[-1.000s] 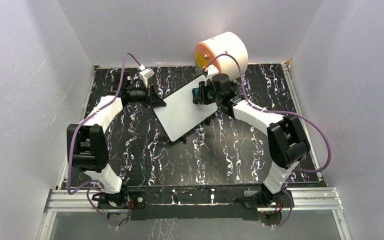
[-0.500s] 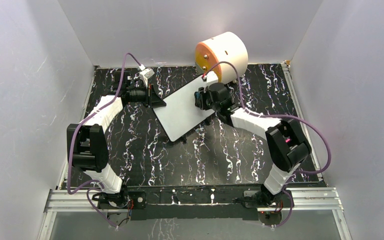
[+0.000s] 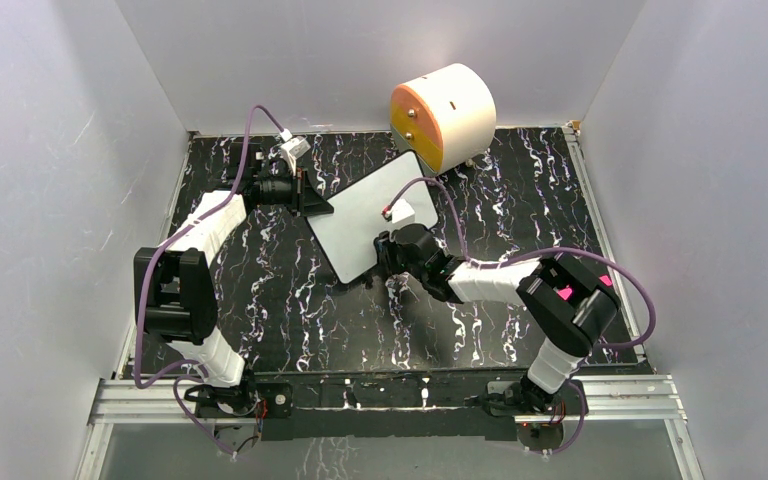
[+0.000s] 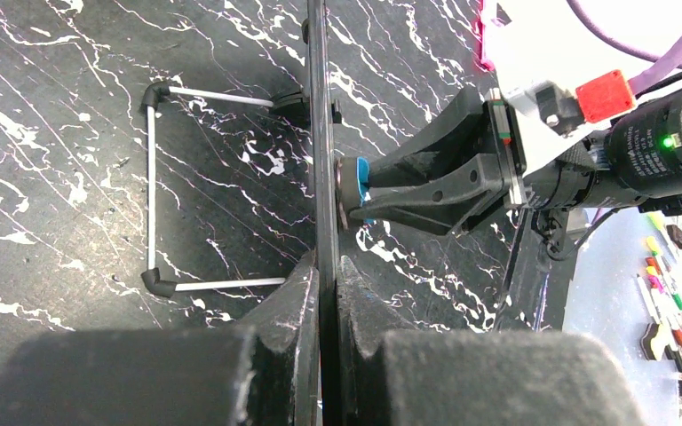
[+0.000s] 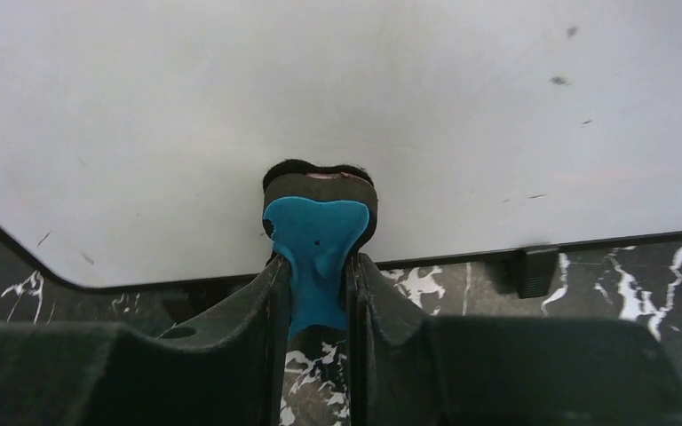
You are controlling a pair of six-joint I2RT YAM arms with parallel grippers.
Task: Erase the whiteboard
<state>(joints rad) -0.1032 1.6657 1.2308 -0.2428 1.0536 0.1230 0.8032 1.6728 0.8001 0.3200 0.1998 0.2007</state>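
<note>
The whiteboard [image 3: 365, 215] is a white board with a thin black frame, propped tilted on the marble table. My left gripper [image 3: 322, 203] is shut on its left edge; in the left wrist view the board shows edge-on [image 4: 324, 133] between my fingers [image 4: 297, 293]. My right gripper [image 3: 385, 250] is shut on a small blue eraser [image 5: 315, 244] with a black felt pad, pressed on the board's face [image 5: 337, 106] near its lower edge. The eraser also shows in the left wrist view [image 4: 355, 186]. Only a few faint specks [image 5: 559, 80] show on the board.
The round cream-and-orange drawer unit [image 3: 445, 112] stands at the back, just behind the board's far corner. A wire stand [image 4: 155, 191] props the board from behind. White walls enclose the table on three sides.
My right gripper has swept the eraser down the board from its upper right part to near its lower edge. The left gripper and the board have stayed put.
</note>
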